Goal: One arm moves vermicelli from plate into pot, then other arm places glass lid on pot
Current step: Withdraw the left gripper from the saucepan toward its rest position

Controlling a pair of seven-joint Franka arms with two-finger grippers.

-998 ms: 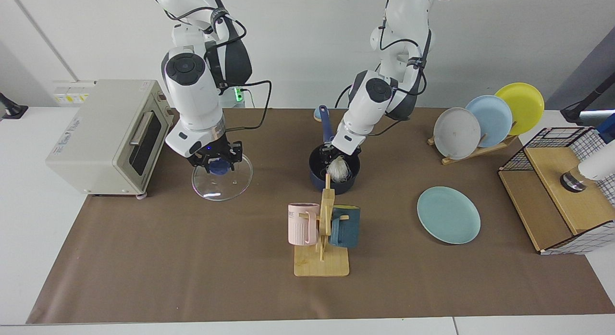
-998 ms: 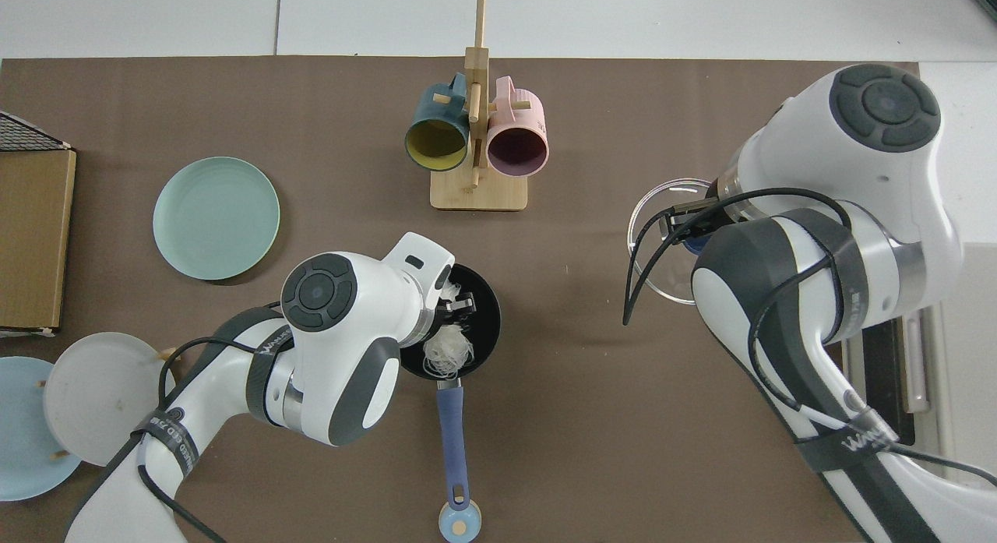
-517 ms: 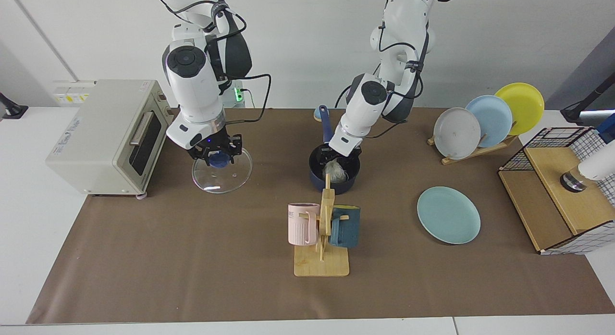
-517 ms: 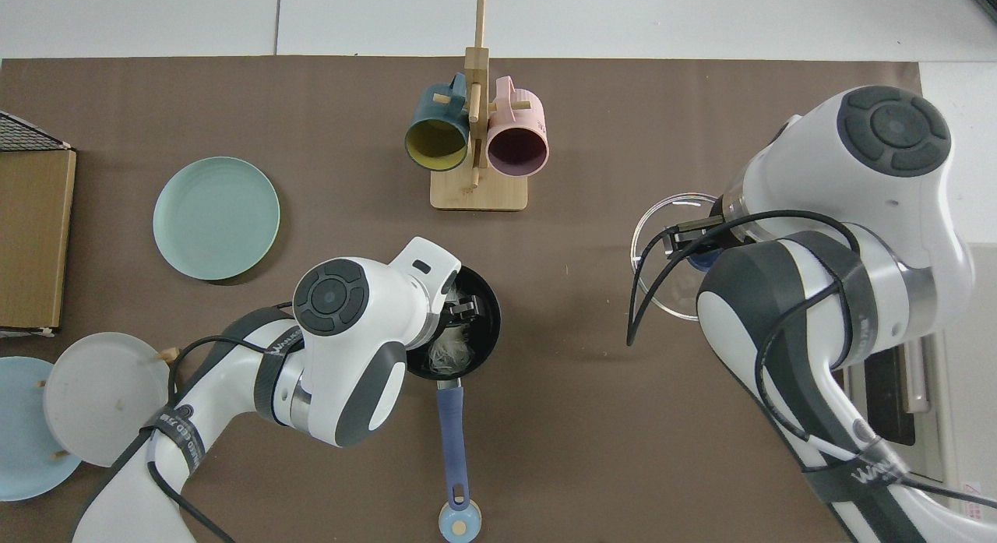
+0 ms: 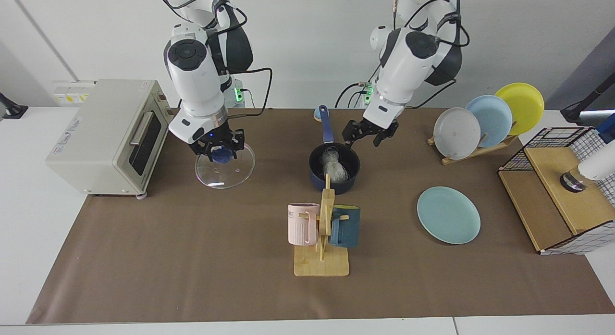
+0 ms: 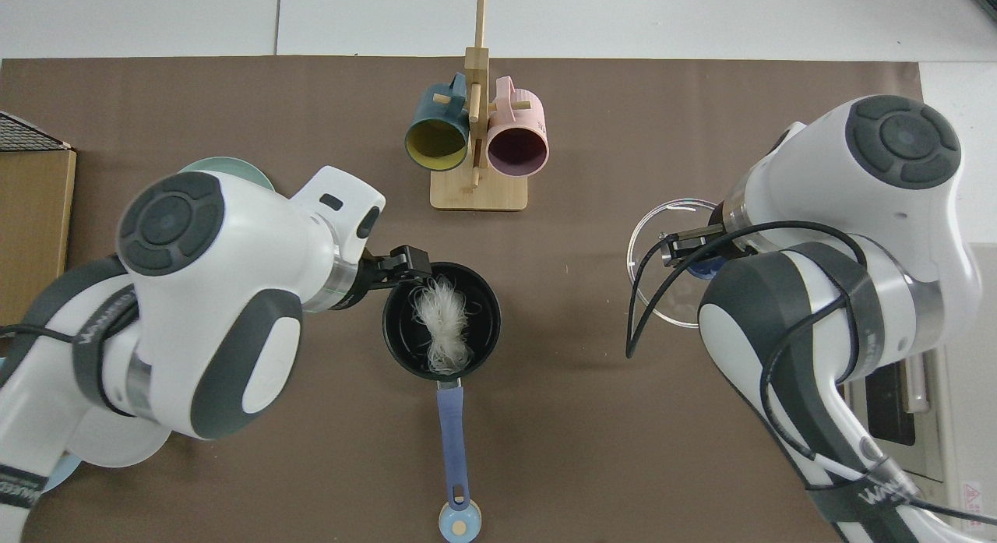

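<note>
The left tool (image 5: 368,133) hung spread and empty above the pot (image 5: 334,168) (vermicelli (image 6: 442,325) inside). The right tool (image 5: 219,150) clamped the glass lid (image 5: 225,164) near the toaster oven (image 5: 108,133). The mug rack (image 5: 323,229) partly hid the pot; the plate (image 5: 448,215) sat bare.

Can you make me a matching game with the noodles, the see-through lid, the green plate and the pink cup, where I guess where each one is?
Things:
1. vermicelli
2. glass lid
3. plate
4. pink mug

Places:
A. hanging on the wooden mug stand
B. lying bare on the brown mat
C. inside the pot
D. held by its blue knob in the right claw

Pairs: 1-C, 2-D, 3-B, 4-A

The left claw is open, up beside the pot.
</note>
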